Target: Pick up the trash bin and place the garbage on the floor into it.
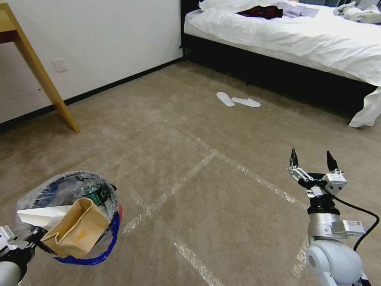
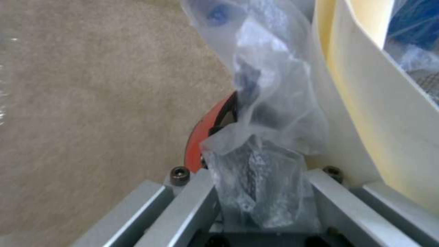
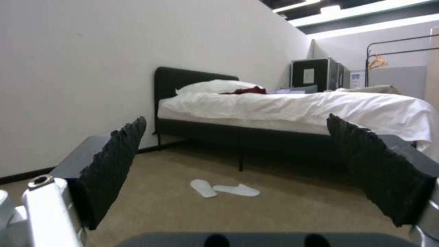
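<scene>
Trash bin (image 1: 101,222) held off floor (image 1: 222,206) by left gripper (image 2: 256,192), fingers pinched on rim and liner, already stuffed; right gripper (image 1: 312,161) fingers wide, empty; likely near done, next needs remaining litter found.

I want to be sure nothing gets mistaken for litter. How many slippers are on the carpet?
2. One slipper lies on the carpet near the bed; the other slipper lies beside it, toes nearly meeting. Others could be hidden under the bed.
</scene>
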Controlling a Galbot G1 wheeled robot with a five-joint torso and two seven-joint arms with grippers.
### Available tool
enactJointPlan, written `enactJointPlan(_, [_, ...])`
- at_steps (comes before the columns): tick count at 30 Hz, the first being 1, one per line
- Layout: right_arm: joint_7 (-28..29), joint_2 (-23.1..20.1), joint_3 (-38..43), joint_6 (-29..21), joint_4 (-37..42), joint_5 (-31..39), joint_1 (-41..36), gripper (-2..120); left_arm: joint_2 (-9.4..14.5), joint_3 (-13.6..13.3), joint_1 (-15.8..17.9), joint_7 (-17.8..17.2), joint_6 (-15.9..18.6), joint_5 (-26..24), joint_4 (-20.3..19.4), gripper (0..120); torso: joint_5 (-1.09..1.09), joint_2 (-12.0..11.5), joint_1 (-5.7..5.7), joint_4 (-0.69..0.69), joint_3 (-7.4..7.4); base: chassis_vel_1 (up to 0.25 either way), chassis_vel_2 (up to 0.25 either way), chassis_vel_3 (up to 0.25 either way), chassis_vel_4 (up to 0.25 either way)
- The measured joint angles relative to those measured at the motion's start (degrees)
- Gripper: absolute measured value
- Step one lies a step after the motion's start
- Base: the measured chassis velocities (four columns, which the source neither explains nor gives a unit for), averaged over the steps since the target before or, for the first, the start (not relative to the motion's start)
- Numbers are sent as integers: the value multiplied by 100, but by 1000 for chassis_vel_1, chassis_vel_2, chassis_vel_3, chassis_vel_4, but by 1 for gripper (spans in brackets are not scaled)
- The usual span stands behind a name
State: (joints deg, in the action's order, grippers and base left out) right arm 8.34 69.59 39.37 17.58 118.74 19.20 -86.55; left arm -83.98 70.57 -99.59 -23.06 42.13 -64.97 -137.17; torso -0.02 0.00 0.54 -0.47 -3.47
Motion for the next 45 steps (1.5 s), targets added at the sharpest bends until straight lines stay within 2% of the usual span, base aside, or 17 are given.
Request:
enactJointPlan(28, [0, 50, -2, 87, 56, -150, -160, 100, -88, -8, -123, 0, 1, 14, -161, 0, 0, 0, -1, 0, 1, -189, 188, 191, -186])
enactJointPlan(45, [-58, 37, 4, 353, 49, -115, -197, 100, -164, -67, -169, 7, 0, 71, -259, 0, 1, 0, 1, 0, -1, -189, 184, 187, -190])
